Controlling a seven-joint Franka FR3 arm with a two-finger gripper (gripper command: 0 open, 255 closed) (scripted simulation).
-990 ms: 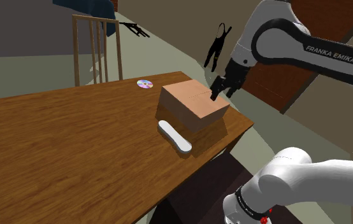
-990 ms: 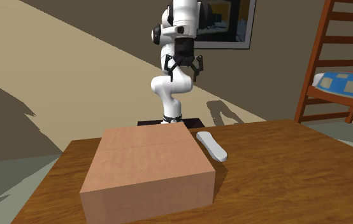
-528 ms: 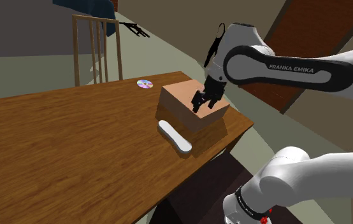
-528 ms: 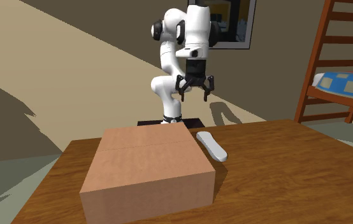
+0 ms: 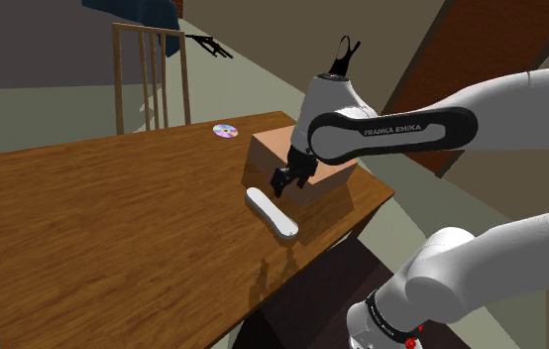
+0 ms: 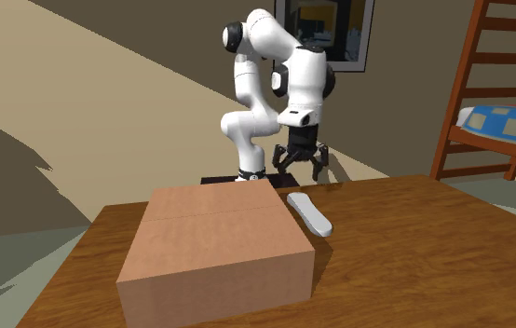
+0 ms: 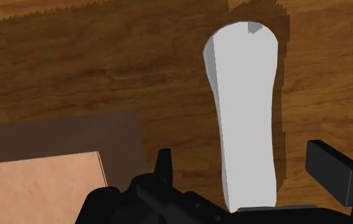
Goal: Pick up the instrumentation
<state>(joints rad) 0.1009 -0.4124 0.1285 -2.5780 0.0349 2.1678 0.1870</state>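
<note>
Jaws: we see them spread wide and pointing down, the two black fingers (image 7: 331, 175) standing either side of the device's nearer end without touching it.
Arm: we see the white Franka arm (image 5: 401, 124) bent low over the box's edge, its hand hanging above the tabletop.
White oblong device (image 5: 271, 213) (image 6: 308, 213) (image 7: 245, 114): we find it lying flat on the wooden tabletop (image 5: 114, 228) (image 6: 433, 261) (image 7: 73, 76), just beside the cardboard box and near the edge that faces the stand.
Cardboard box (image 5: 268, 154) (image 6: 214, 247) (image 7: 41, 188): we see it closed and resting on the tabletop.
Disc (image 5: 225, 131): we spot it flat near the far edge, beyond the box.
Chair (image 5: 149, 74): we see it standing behind the tabletop.
</note>
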